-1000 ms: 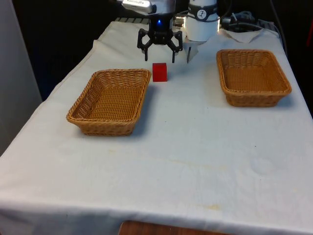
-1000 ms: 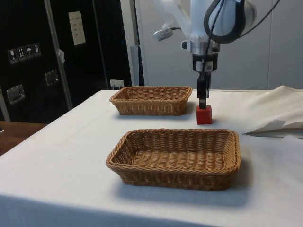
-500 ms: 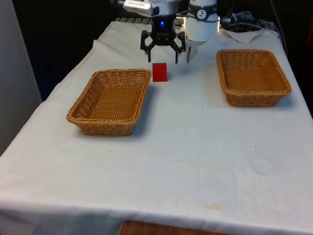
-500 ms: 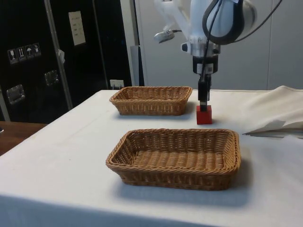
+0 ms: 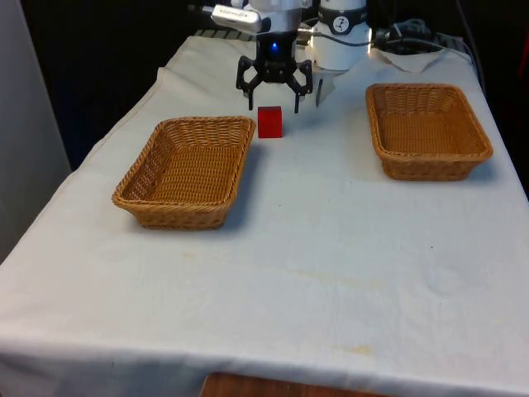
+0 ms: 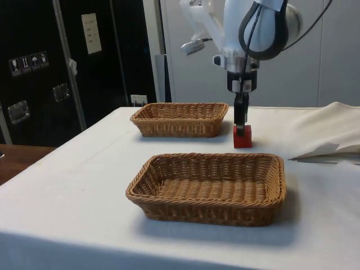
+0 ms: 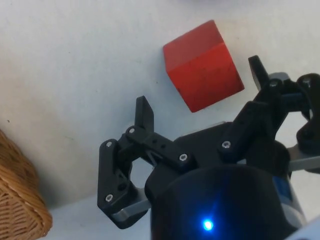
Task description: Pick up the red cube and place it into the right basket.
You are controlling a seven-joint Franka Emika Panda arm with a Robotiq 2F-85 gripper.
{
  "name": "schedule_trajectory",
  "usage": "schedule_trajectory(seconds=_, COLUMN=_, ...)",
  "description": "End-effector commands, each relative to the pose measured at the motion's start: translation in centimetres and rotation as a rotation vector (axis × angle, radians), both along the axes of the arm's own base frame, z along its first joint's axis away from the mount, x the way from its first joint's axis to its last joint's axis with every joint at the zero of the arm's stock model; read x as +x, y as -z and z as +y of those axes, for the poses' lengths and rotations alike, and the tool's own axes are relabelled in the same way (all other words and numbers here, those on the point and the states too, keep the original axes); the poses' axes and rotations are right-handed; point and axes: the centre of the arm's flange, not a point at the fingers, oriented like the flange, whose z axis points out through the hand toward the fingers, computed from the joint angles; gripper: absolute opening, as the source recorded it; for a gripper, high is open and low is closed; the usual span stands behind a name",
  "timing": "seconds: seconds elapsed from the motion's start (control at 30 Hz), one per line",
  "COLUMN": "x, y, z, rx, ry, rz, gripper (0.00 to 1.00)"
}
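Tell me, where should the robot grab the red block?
Probably from straight above, pinching two opposite flat sides of the red cube. It sits flat on the cloth with open space all round, and the open tool hangs just over it, though turned a bit askew to its sides.

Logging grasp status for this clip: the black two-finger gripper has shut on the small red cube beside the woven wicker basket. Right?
Not shut. The wrist view shows the black two-finger gripper open above the small red cube, fingers apart and not touching it. The cube does sit beside the woven wicker basket.
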Motion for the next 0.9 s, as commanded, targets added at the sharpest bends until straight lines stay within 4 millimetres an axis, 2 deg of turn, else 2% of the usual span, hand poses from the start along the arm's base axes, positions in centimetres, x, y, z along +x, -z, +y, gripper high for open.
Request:
schedule_trajectory(seconds=0.0, x=-0.4, y=-0.1, z=0.6, rx=0.016, ry=0.001, rz=-0.015, gripper=1.00)
schedule_trajectory(seconds=0.17, x=-0.5, y=0.3, z=0.7, rx=0.016, ry=0.004, rz=-0.007, gripper=1.00)
schedule_trajectory(seconds=0.2, x=-0.1, y=0.3, z=0.1, rx=0.000, ry=0.003, rz=0.008, gripper=1.00)
schedule_trajectory(seconds=0.23, x=-0.4, y=0.3, z=0.7, rx=0.016, ry=0.004, rz=-0.006, gripper=1.00)
schedule_trajectory(seconds=0.43, x=-0.1, y=0.5, z=0.6, rx=0.011, ry=0.006, rz=-0.002, gripper=1.00)
schedule_trajectory(seconds=0.47, x=0.2, y=0.5, z=0.1, rx=-0.005, ry=0.005, rz=0.011, gripper=1.00)
schedule_trajectory(seconds=0.5, x=0.0, y=0.5, z=0.6, rx=0.010, ry=0.007, rz=-0.002, gripper=1.00)
schedule_trajectory(seconds=0.73, x=0.5, y=0.6, z=0.4, rx=0.003, ry=0.011, rz=-0.001, gripper=1.00)
schedule_trajectory(seconds=0.77, x=0.8, y=0.7, z=-0.2, rx=-0.015, ry=0.011, rz=0.014, gripper=1.00)
schedule_trajectory(seconds=0.87, x=0.5, y=0.8, z=0.3, rx=0.001, ry=0.013, rz=0.003, gripper=1.00)
